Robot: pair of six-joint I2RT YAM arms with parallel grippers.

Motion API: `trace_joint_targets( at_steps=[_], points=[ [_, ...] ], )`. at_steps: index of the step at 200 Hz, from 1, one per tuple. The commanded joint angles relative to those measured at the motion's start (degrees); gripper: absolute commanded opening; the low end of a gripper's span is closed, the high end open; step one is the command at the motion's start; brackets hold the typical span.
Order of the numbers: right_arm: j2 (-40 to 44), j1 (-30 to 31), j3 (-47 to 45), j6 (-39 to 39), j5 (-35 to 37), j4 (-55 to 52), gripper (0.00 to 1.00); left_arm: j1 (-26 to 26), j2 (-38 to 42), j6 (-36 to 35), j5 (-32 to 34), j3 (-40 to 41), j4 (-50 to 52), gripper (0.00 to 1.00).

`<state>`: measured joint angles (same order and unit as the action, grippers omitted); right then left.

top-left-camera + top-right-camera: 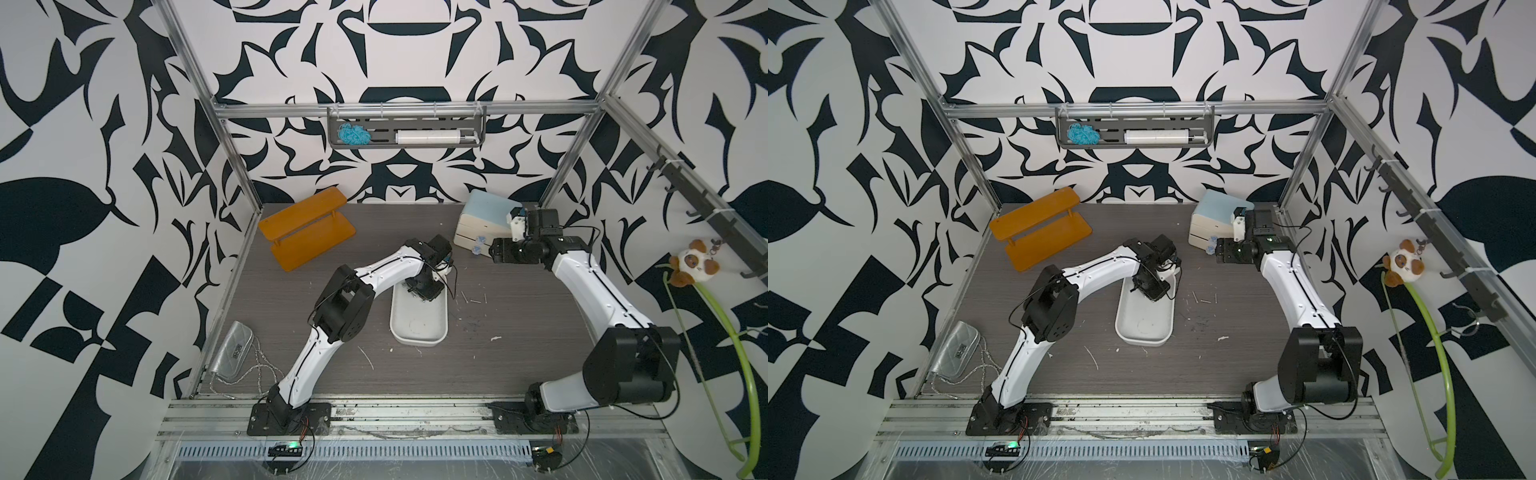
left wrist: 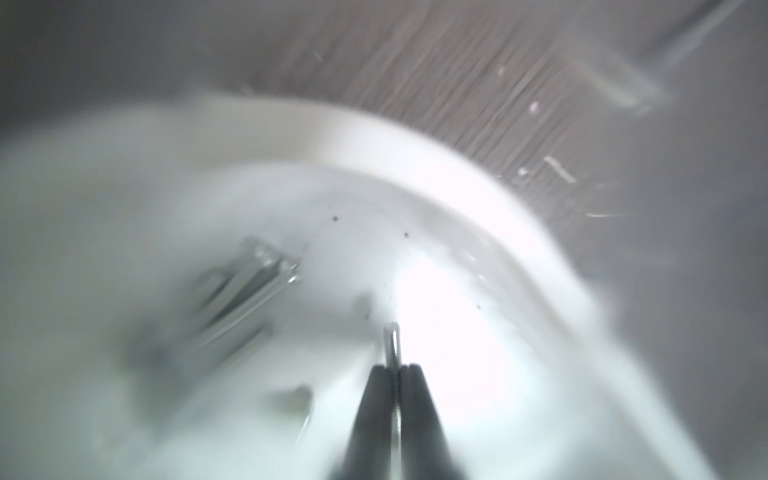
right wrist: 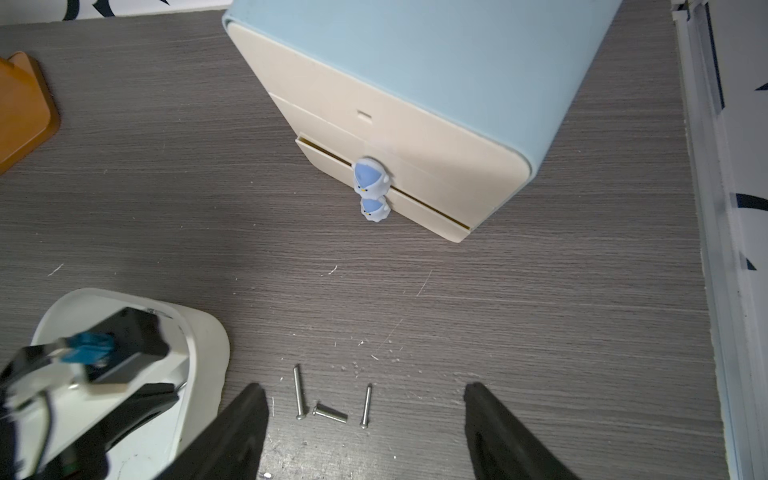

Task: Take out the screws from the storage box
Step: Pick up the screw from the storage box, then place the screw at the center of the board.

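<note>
The white storage box [image 1: 417, 341] [image 1: 1142, 341] lies mid-table in both top views. My left gripper [image 1: 419, 291] [image 2: 395, 368] reaches down into its far end and is shut on one silvery screw [image 2: 392, 340], which sticks out past the fingertips. Several more screws [image 2: 249, 291] lie blurred in a heap on the box floor beside it. Three screws [image 3: 330, 413] [image 1: 473, 297] lie on the table just right of the box [image 3: 203, 332]. My right gripper [image 3: 363, 386] [image 1: 496, 251] hovers open above those three, holding nothing.
A cream two-drawer cabinet [image 1: 482, 220] [image 3: 415, 104] with a pale blue top stands at the back right, close to the right arm. An orange two-tier shelf [image 1: 307, 228] lies at the back left. A silver purse [image 1: 235, 353] rests front left. White flecks dot the tabletop.
</note>
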<state>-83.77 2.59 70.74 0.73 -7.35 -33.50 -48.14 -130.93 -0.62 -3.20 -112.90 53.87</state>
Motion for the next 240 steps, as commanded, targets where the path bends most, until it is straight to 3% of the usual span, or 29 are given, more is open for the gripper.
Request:
trace_joint_targets(
  at_steps=[1,16,34,75,93,99,121,133,149,162,174,188,199,212,240],
  points=[
    [0.8,0.1,0.9,0.3,-3.2,1.6,0.79,0.9,7.5,2.2,0.8,-3.2,2.9,0.0],
    [1.8,0.4,-0.6,-1.0,-9.6,3.6,0.8,1.4,9.7,3.4,1.4,-4.7,5.2,0.0],
    [3.1,3.5,-2.0,-2.0,-11.8,6.0,0.81,3.1,13.3,5.2,2.7,-2.8,6.8,0.0],
    [1.6,13.8,1.4,-1.7,-17.5,5.2,0.77,14.6,28.2,13.5,0.8,19.0,-1.1,0.0],
    [0.5,18.9,3.2,1.3,-16.8,4.1,0.9,19.7,34.3,16.6,-0.1,28.3,-5.8,0.0],
    [-0.1,20.1,3.6,2.3,-18.7,3.8,1.0,20.9,35.4,17.2,-0.2,30.7,-6.9,0.0],
    [-2.4,22.5,1.4,5.7,-26.5,6.2,1.0,22.1,36.7,18.4,-0.4,37.6,-11.4,0.0],
    [-4.0,22.8,-0.8,11.7,-26.8,9.5,1.0,22.2,35.5,19.5,-1.2,39.1,-12.6,0.0],
    [-7.0,23.2,-0.1,14.6,-32.4,9.9,1.0,22.4,33.6,21.4,-1.6,40.3,-14.1,0.0],
    [-8.3,24.1,0.6,17.7,-29.9,10.1,1.0,22.9,32.7,22.9,-2.2,41.5,-15.8,0.0],
    [-11.2,24.9,5.4,19.2,-24.8,3.5,1.0,23.5,32.5,24.2,-2.5,42.7,-17.3,0.0],
    [-16.9,25.4,12.8,14.7,-26.0,-6.0,0.94,24.9,32.9,25.4,-4.1,44.0,-18.9,0.0],
    [-18.3,27.0,13.9,10.7,-25.6,-7.6,0.93,26.0,33.6,25.9,-5.5,45.4,-20.4,0.0],
    [-18.0,31.1,13.7,7.5,-17.5,-6.9,1.0,26.7,33.2,25.4,-6.0,46.1,-21.0,0.0],
    [-22.6,37.6,17.0,5.9,-0.8,-11.1,0.97,28.1,29.7,23.6,-6.3,45.0,-18.5,0.0]
  ],
)
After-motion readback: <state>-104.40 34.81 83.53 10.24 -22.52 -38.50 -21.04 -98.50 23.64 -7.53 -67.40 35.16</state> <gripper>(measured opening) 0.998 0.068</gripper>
